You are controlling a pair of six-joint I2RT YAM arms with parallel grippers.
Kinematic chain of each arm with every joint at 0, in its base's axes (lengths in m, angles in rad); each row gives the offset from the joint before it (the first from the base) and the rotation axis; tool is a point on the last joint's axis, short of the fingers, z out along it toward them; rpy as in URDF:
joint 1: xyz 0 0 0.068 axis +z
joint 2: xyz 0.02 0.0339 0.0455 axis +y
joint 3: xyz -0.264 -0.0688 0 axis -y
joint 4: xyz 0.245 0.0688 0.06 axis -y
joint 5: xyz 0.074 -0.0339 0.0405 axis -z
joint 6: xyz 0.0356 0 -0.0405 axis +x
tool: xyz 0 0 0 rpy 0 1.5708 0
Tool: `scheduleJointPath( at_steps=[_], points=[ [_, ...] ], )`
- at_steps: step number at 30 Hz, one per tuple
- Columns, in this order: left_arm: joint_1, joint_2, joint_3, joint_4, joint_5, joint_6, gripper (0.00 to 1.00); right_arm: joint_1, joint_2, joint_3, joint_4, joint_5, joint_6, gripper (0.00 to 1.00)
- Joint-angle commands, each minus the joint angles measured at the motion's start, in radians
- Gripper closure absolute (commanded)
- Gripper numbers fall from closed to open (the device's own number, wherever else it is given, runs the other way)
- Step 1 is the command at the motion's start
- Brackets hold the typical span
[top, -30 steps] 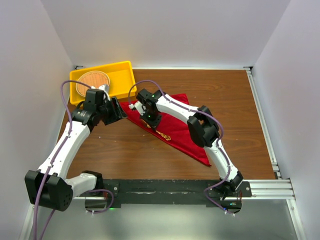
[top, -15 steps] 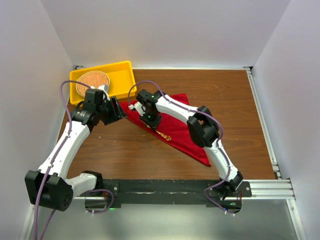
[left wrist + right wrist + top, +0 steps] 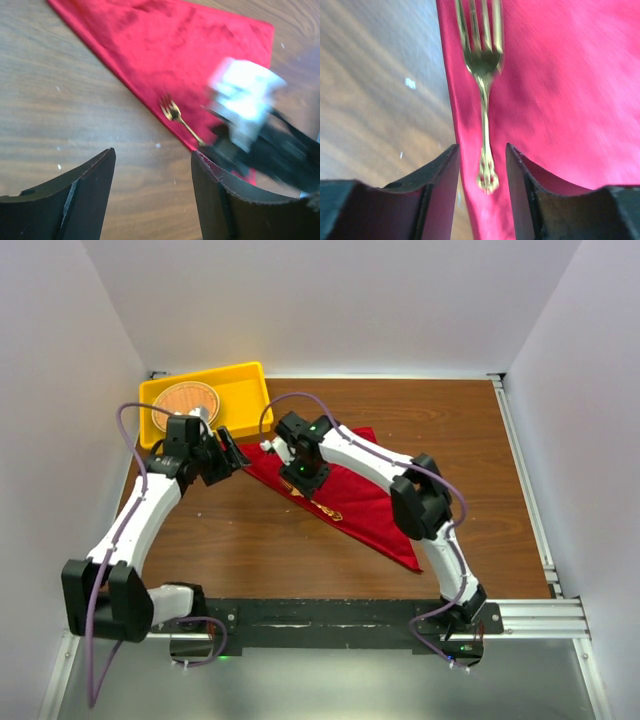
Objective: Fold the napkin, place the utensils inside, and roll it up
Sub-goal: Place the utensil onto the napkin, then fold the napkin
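The red napkin [image 3: 355, 495] lies folded into a triangle on the wooden table. The gold fork [image 3: 318, 505] rests on it along its near-left edge, tines toward the back left. My right gripper [image 3: 303, 478] stands open just over the fork's middle. In the right wrist view the fork [image 3: 483, 100] lies on the napkin [image 3: 560, 90], and its handle tip shows between the parted fingers of the right gripper [image 3: 482, 147] with a gap on each side. My left gripper [image 3: 232, 452] is open and empty over bare wood left of the napkin [image 3: 190, 65]; the fork [image 3: 177, 117] lies ahead of that gripper [image 3: 152, 152].
A yellow tray [image 3: 205, 373] stands at the back left with a round woven mat [image 3: 186, 400] inside, just behind the left wrist. White walls close in the table on three sides. A metal rail runs along the right edge.
The right gripper has opened and let go of the fork, which now lies free on the napkin. The left gripper has widened a little and its arm has shifted slightly back and right.
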Motion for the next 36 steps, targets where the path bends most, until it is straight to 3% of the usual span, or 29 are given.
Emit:
scheduleJointPath(
  at_steps=[1, 6, 7, 9, 10, 11, 19, 26, 32, 36],
  points=[
    [0.098, 0.120, -0.055, 0.188, 0.063, -0.042, 0.33, 0.002, -0.219, -0.037, -0.049, 0.069, 0.065, 0.47],
    [0.187, 0.302, -0.039, 0.356, 0.146, -0.031, 0.38, -0.018, -0.424, -0.171, -0.023, 0.095, 0.105, 0.43],
    [0.198, 0.356, -0.025, 0.371, 0.147, -0.016, 0.39, -0.024, -0.458, -0.226, -0.010, 0.103, 0.115, 0.35],
    [0.202, 0.402, 0.003, 0.400, 0.117, 0.004, 0.39, -0.053, -0.550, -0.293, 0.042, 0.102, 0.157, 0.31],
    [0.209, 0.443, 0.027, 0.405, 0.111, 0.018, 0.39, -0.073, -0.578, -0.356, 0.059, 0.085, 0.161, 0.23],
    [0.213, 0.465, 0.038, 0.409, 0.105, 0.022, 0.39, -0.084, -0.601, -0.384, 0.071, 0.088, 0.165, 0.02],
    [0.253, 0.615, 0.061, 0.606, 0.083, -0.026, 0.48, -0.173, -0.796, -0.548, 0.172, 0.117, 0.194, 0.02],
    [0.256, 0.668, 0.069, 0.690, 0.029, -0.056, 0.56, -0.189, -0.784, -0.519, 0.168, 0.160, 0.190, 0.02],
    [0.256, 0.672, 0.063, 0.710, 0.015, -0.019, 0.67, -0.199, -0.761, -0.498, 0.158, 0.140, 0.179, 0.02],
    [0.255, 0.650, 0.055, 0.722, 0.023, 0.016, 0.82, -0.199, -0.756, -0.496, 0.148, 0.135, 0.165, 0.02]
  ],
)
